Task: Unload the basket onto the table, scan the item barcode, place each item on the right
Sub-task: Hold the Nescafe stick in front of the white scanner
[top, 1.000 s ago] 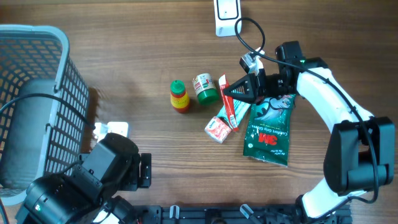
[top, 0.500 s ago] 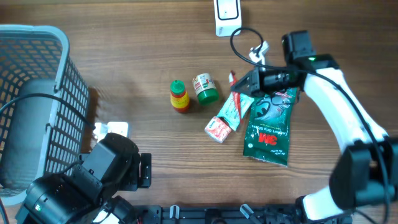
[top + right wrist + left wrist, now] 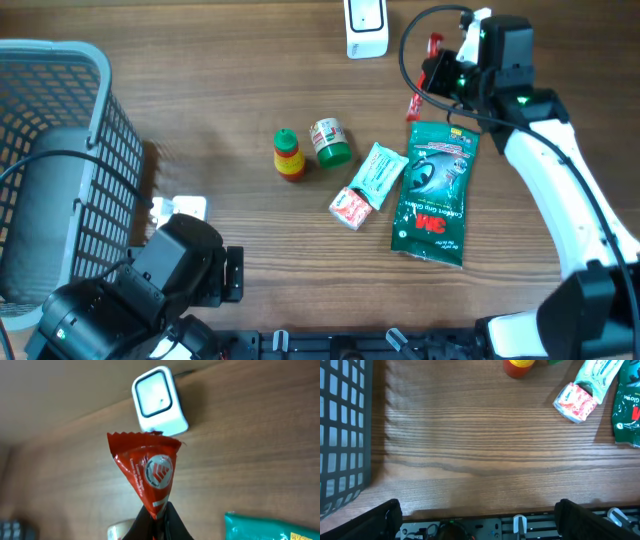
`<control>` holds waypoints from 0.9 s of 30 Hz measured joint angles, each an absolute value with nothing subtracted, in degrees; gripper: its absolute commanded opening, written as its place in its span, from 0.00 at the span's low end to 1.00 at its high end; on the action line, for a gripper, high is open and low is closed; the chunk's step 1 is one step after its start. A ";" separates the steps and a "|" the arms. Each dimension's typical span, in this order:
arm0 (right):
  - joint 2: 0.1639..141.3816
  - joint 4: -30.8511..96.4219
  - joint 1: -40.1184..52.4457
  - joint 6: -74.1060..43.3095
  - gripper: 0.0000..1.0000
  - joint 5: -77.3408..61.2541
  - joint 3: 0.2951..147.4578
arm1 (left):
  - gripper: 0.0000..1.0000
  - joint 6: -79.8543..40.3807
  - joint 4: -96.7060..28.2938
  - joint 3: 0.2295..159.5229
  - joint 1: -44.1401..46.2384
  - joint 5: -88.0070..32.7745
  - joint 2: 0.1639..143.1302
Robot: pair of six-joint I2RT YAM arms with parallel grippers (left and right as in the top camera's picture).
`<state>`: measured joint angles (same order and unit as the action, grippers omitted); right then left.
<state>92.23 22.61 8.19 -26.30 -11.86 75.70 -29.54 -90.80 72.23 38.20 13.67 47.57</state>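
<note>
Raised above the tabletop (image 3: 250, 470), red packet (image 3: 146, 472) pinched around its middle by the right claw (image 3: 159, 516), near the white scanner (image 3: 156, 401), left claw (image 3: 477, 512) spread wide and empty, beside the basket (image 3: 342, 430)

Mock shop checkout set up in a robot lab. The wood-grain counter (image 3: 200, 80) carries a white barcode scanner (image 3: 366, 28) at the far edge and a grey plastic shopping basket (image 3: 115, 160) at the left. Small retail goods lie about: green glove pack (image 3: 432, 195), red-and-yellow bottle (image 3: 289, 157), green jar (image 3: 331, 142), red sachet (image 3: 147, 477). A white robot arm (image 3: 560, 190) and a black robot arm (image 3: 130, 300) stand at the near edge.
</note>
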 measured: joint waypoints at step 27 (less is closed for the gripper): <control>142.21 -2.00 16.25 -23.75 0.05 10.61 120.49 | 1.00 -29.71 -90.80 72.18 38.24 13.67 47.57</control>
